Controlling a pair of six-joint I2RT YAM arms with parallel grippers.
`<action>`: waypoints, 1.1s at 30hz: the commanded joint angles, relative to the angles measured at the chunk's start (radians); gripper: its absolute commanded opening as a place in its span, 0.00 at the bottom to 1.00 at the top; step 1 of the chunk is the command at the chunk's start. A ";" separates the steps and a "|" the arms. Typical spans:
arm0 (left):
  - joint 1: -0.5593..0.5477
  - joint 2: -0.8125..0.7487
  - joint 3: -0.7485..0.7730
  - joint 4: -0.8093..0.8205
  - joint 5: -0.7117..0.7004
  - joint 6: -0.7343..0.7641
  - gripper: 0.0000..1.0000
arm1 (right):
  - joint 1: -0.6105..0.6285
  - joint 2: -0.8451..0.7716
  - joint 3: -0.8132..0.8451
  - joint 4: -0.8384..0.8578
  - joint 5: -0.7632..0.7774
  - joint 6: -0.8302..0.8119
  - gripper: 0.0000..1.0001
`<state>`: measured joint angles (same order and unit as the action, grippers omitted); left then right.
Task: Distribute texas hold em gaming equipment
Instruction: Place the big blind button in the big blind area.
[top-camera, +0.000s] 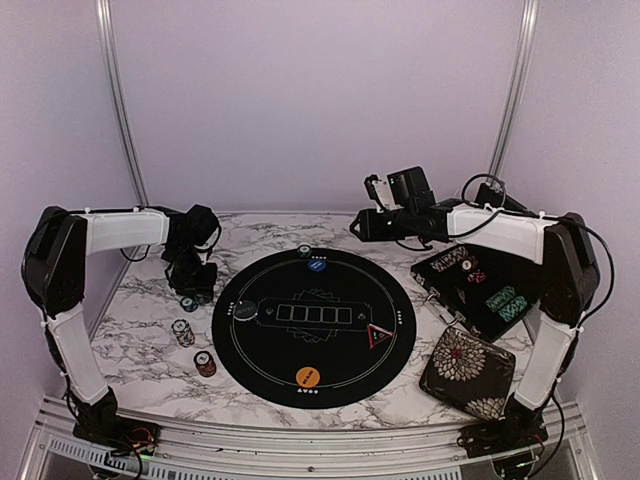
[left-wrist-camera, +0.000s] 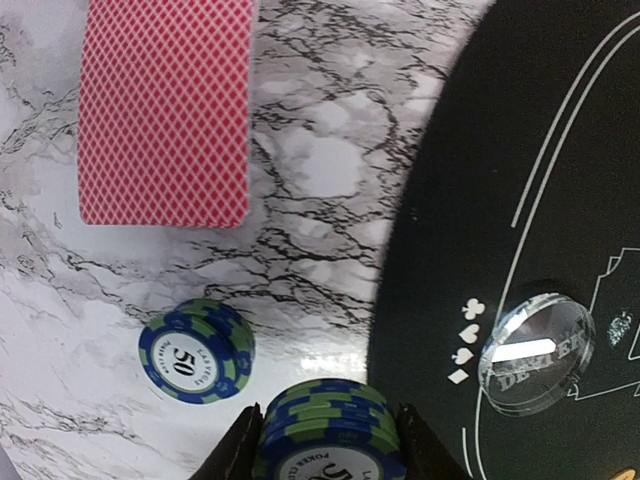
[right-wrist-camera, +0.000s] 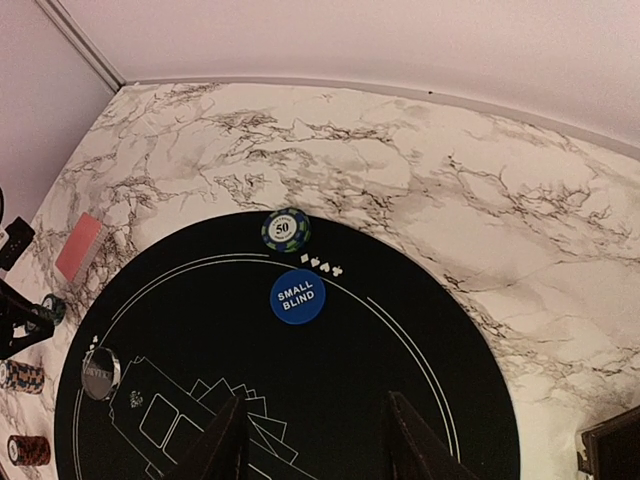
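The left tool (left-wrist-camera: 328, 452) pinches the blue-green poker chip stack (left-wrist-camera: 325, 418) by its rims, hard smooth discs that I think may slide apart, while the right tool (right-wrist-camera: 318, 440) stands spread, empty.

Blue disc (right-wrist-camera: 297, 297) reads "SMALL BLIND", chip (left-wrist-camera: 196, 351) "50", clear disc (left-wrist-camera: 537, 352) "DEALER".

Marble table (top-camera: 140, 320) in view: black round mat (top-camera: 330, 355) at centre, a pink-red card (left-wrist-camera: 165, 110) flat on the marble to its left, a blue-green chip stack (left-wrist-camera: 197, 352) near the card, a pale striped stack (top-camera: 183, 332) and a red-brown stack (top-camera: 205, 362) closer in, black case (top-camera: 480, 290) and floral pouch (top-camera: 468, 372) on the right
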<state>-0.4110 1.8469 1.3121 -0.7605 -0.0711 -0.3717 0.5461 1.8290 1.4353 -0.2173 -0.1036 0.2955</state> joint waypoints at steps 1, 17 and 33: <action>-0.054 -0.023 0.042 -0.050 -0.007 -0.038 0.42 | 0.006 -0.046 -0.027 0.013 0.007 0.003 0.43; -0.304 0.027 0.139 -0.069 -0.021 -0.176 0.42 | 0.005 -0.174 -0.171 0.023 0.019 -0.005 0.43; -0.617 0.196 0.307 -0.069 -0.006 -0.269 0.42 | -0.011 -0.327 -0.341 0.007 0.077 -0.002 0.43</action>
<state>-0.9714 2.0132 1.5597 -0.8036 -0.0822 -0.6106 0.5453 1.5543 1.1130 -0.2127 -0.0696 0.2947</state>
